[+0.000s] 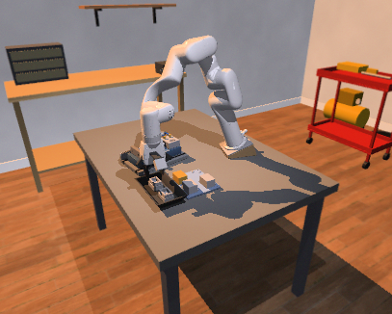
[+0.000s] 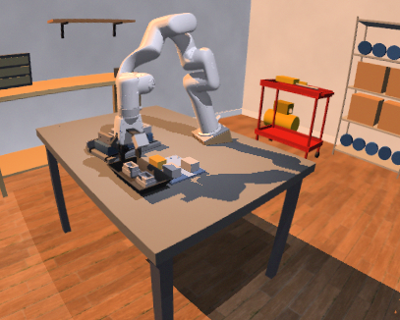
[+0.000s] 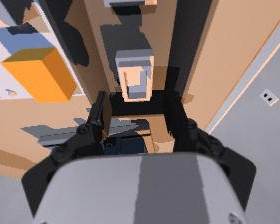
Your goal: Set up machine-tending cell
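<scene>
I am holding the hand (image 3: 136,122) spread (gripping nothing) above a finished part (image 3: 135,75) near the bench's (image 1: 256,193) left edge.

Open room over the desk (image 1: 256,193) right half; vise (image 1: 131,158), tray (image 1: 147,185), plate (image 1: 213,189) crowding the left.

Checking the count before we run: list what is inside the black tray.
Two grey parts sit in the black tray, pockets up. The open gripper hangs over its far end, holding nothing; the floor under the parts is hidden.
</scene>
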Controlling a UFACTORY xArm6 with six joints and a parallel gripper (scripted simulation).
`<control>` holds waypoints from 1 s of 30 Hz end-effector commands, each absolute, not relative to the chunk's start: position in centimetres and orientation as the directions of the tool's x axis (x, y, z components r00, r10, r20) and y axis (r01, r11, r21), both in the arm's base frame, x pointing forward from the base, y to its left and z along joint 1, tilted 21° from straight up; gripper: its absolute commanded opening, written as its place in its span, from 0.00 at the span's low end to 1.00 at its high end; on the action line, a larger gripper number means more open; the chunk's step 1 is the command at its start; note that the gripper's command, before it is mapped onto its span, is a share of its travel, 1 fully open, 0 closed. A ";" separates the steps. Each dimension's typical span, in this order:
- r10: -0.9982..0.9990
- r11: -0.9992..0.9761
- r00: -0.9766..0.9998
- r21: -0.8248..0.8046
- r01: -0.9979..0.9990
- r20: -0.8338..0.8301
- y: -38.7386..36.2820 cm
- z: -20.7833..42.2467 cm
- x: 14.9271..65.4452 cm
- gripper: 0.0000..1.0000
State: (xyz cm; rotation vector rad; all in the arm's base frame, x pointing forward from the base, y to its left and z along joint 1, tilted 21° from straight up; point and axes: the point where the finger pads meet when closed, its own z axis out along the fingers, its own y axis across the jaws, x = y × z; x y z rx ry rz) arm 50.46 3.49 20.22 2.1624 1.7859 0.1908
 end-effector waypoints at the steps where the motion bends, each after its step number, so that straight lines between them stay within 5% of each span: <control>1: 0.973 -0.160 0.206 0.337 0.928 -0.103 3.7 21.4 50.2 0.69; 30: 0.973 -0.160 0.206 0.337 0.928 -0.103 5.4 30.9 47.0 0.69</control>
